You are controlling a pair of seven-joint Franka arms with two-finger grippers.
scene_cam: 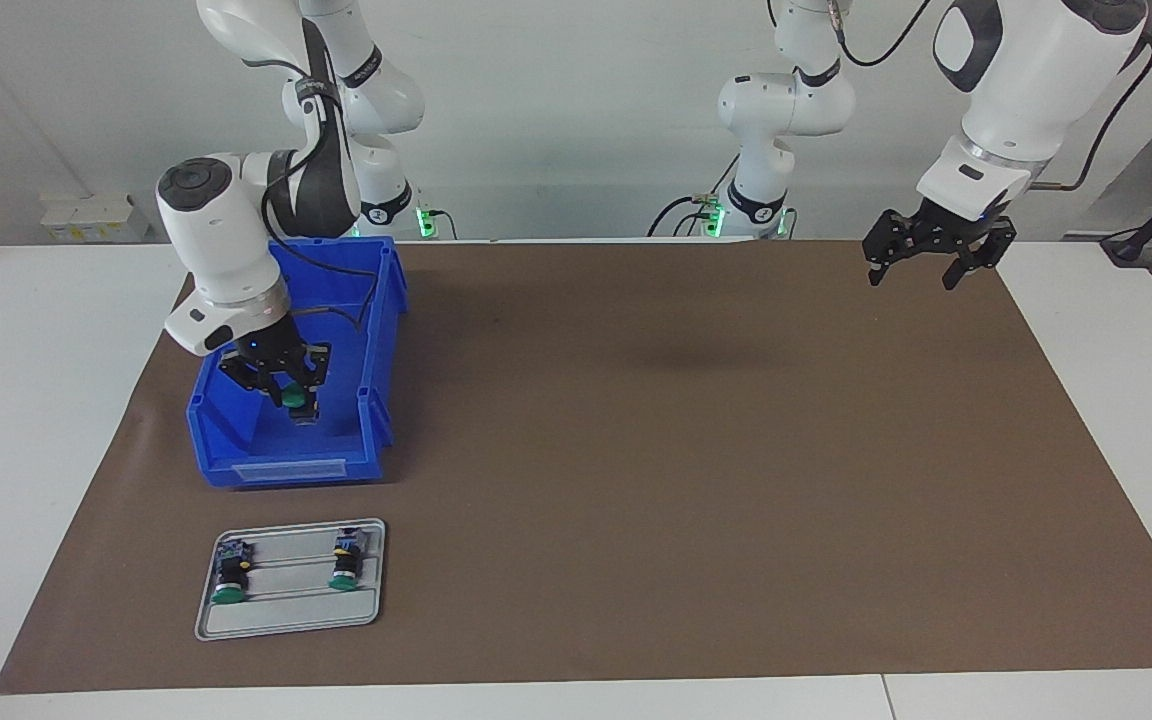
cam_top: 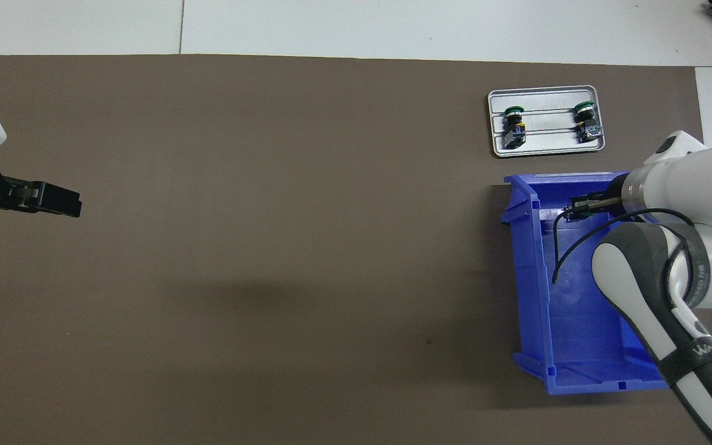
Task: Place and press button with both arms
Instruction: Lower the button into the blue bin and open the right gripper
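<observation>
The button [scene_cam: 298,402], green cap upward, is clamped between the fingertips of my right jaws [scene_cam: 286,385], inside the blue bin [scene_cam: 376,400]. It is in the part of the bin farther from my bases; whether it rests on the bin floor or hangs clear of it I cannot tell. In the overhead view my right wrist covers it.

The bin stands on the brown mat [scene_cam: 636,450] at the right arm's end of the desk [scene_cam: 36,400]. Its open front faces away from my bases.

Farther from my bases than the bin, just apart from it, a grey tray [scene_cam: 286,620] lies flat on the mat. Two more buttons lie on their sides across its rails: one [scene_cam: 231,577] toward the right arm's end, one [scene_cam: 345,562] beside it. Their green caps point away from my bases.

My left jaws [scene_cam: 921,265] hang in the air, fingers apart and pointing down, holding nothing. They are over the mat's edge at the left arm's end of the desk. The left arm waits there.
</observation>
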